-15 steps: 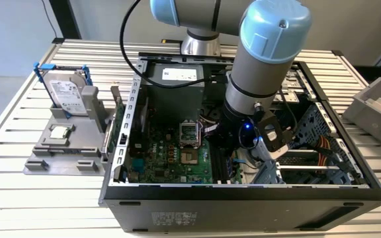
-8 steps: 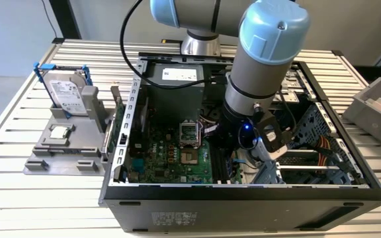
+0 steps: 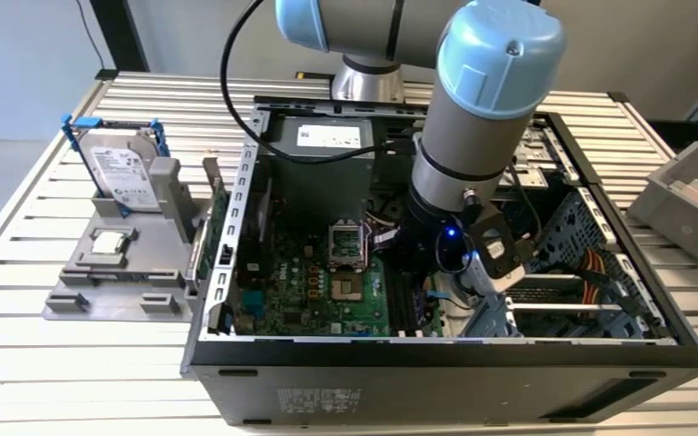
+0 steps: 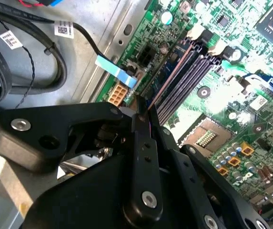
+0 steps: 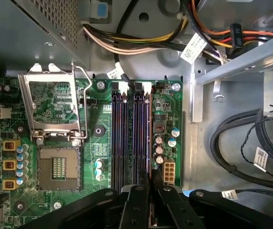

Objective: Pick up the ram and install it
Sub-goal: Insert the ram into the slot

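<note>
While the tool [image 4: 143, 114] is pinched shut on the ram [image 4: 167, 78], held by its thin, stiff edges, it probably sits in the slot just below.

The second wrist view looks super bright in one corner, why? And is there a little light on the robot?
In the second wrist view, glare washes out the green circuit board near its far corner, while the black fingers up close look dark and soft. In the exterior view, a small blue light glows on the arm's wrist inside the shadowy computer case.
</note>
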Available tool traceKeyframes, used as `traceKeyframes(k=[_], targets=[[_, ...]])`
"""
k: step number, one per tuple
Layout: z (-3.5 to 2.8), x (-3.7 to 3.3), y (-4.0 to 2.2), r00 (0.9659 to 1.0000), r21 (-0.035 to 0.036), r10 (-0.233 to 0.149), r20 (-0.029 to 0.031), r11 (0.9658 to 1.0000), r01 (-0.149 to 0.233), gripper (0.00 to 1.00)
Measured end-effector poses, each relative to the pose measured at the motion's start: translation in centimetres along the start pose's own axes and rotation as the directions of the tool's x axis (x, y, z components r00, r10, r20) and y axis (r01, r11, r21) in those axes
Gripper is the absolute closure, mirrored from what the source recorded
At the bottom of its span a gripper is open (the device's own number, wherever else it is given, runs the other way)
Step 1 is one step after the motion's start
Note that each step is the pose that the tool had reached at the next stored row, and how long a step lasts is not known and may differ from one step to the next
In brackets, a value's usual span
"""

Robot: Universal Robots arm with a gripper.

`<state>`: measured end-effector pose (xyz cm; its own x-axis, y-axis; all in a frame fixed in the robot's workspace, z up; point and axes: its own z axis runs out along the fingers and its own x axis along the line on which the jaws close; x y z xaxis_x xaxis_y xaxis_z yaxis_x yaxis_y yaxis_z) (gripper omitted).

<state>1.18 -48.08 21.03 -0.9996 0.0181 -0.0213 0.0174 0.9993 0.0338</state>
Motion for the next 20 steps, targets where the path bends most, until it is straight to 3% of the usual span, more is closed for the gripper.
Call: traceKeyframes(k=[13, 16, 20], targets=[[-0.04, -0.03, -0.18, 1.0000, 0.0028, 0.000, -0.0043, 1.0000, 0.000, 1.00], [-0.27, -0.04, -0.18, 1.0000, 0.0027, 0.000, -0.0052, 1.0000, 0.000, 1.00], [-1.04, -0.08, -0.15, 1.0000, 0.0029, 0.000, -0.0070, 1.0000, 0.000, 1.00]])
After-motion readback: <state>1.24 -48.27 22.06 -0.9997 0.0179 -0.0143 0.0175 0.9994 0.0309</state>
